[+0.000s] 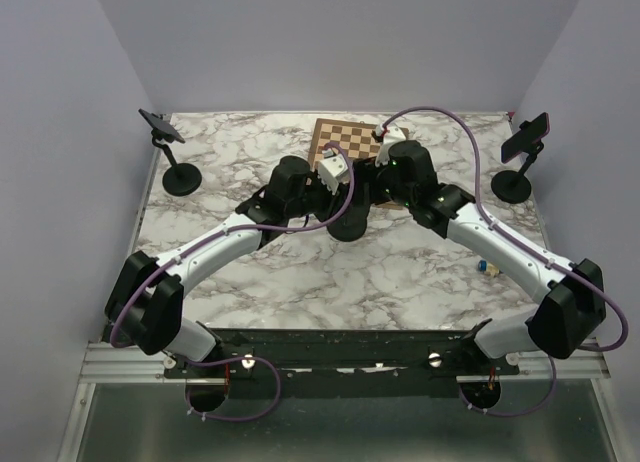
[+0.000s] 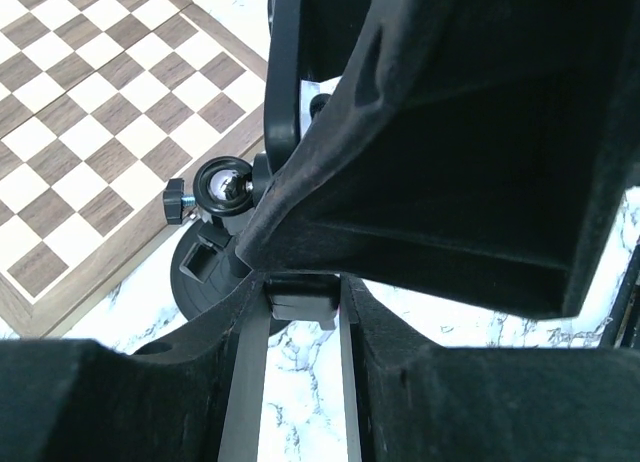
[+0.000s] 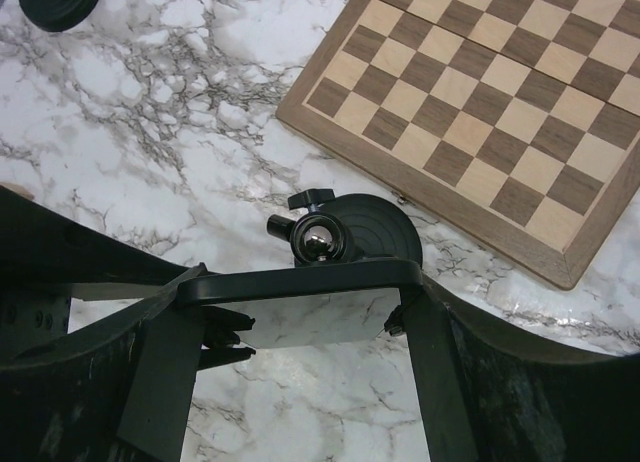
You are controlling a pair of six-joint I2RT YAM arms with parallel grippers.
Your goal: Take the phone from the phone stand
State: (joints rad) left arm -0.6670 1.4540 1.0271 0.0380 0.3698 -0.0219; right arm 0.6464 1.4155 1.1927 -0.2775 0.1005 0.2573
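Note:
The phone [image 3: 300, 280] is black, and its glossy screen mirrors the marble. In the right wrist view my right gripper [image 3: 305, 310] is shut on its two side edges. The phone sits just in front of the phone stand's ball joint [image 3: 318, 242] and round black base [image 3: 385, 234]. In the left wrist view my left gripper [image 2: 305, 304] is shut on a small black clamp piece [image 2: 303, 294] of the stand, beside the ball joint [image 2: 226, 187]. In the top view both grippers, left [image 1: 343, 182] and right [image 1: 377, 177], meet over the stand base [image 1: 348, 228]. The phone is hidden there.
A wooden chessboard [image 1: 345, 137] lies just behind the stand. Two other phone stands with phones stand at the back left [image 1: 180, 178] and back right [image 1: 513, 186]. A small object [image 1: 487, 267] lies beside the right arm.

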